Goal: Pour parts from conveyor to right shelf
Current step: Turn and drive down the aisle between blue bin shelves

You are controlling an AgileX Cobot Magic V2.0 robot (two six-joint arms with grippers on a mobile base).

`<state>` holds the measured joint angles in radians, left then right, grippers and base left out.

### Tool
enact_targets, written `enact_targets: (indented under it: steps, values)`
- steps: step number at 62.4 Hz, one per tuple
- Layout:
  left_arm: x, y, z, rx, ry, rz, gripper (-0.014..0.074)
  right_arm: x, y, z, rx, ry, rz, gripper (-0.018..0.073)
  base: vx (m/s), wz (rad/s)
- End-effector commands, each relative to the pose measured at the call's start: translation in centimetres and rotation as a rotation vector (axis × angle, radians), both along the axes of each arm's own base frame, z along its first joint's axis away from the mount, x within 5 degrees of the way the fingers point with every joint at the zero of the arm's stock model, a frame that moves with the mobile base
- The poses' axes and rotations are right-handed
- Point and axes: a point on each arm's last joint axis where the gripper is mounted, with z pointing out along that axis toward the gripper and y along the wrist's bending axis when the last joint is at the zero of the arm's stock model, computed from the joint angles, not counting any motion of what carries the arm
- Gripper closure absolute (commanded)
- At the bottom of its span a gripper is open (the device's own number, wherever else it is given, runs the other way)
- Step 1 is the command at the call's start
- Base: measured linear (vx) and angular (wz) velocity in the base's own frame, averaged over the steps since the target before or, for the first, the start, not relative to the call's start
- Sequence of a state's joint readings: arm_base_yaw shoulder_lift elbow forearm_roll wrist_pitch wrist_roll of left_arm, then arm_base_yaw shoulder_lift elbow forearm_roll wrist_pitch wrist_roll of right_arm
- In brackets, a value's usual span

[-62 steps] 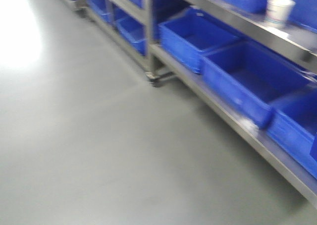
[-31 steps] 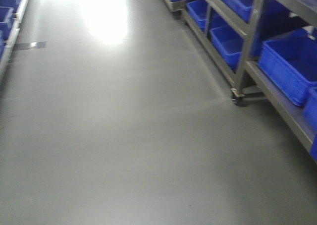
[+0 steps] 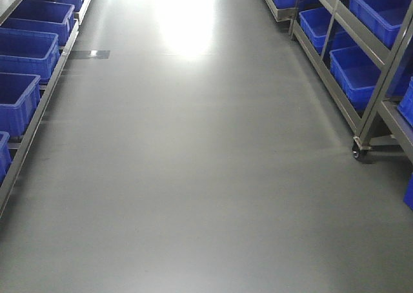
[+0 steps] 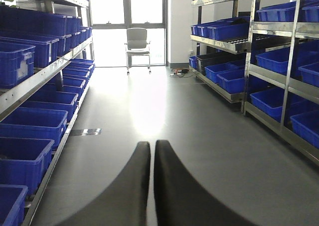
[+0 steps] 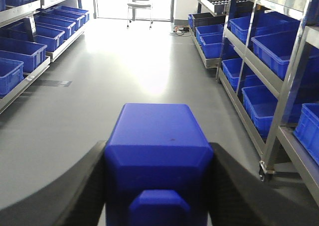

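Right gripper (image 5: 159,188) is clamped on the part (image 5: 157,131). The little blue block sits wedged square between the two dark fingers, knob toward the camera. Left gripper (image 4: 151,161) is pinched together on nothing. No conveyor shows in any view.

Here's what matters. The right shelf (image 5: 291,81) runs along the right side of the aisle, and both wrists point straight down it toward the far chair (image 4: 138,42). So the blue bins (image 5: 271,47) lie off to the right of the held block, not ahead of it. The loaded arm is the nearer one to that rack. My read is that something has to swing right and bring a bin under the block before any tipping. The left rack (image 3: 40,112) is the wrong side.
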<state>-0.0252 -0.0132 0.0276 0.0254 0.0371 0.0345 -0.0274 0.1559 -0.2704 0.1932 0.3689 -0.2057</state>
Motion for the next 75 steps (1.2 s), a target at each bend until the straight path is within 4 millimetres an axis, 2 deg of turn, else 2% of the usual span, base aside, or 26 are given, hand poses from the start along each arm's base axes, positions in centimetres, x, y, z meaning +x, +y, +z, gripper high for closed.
enact_targets:
  steps: [1, 33, 75]
  values:
    - [-0.01, -0.02, -0.29, -0.007, -0.057, -0.003, 0.0603, 0.02, -0.12, 1.62, -0.003, -0.097, -0.012, 0.0568, 0.22, 0.09]
    - [-0.01, -0.02, -0.29, -0.007, -0.057, -0.003, 0.0603, 0.02, -0.12, 1.62, -0.003, -0.097, -0.012, 0.0568, 0.33, -0.09]
    - [-0.01, -0.02, -0.29, -0.007, -0.057, -0.003, 0.0603, 0.02, -0.12, 1.62, -0.003, -0.097, -0.012, 0.0568, 0.5, 0.02]
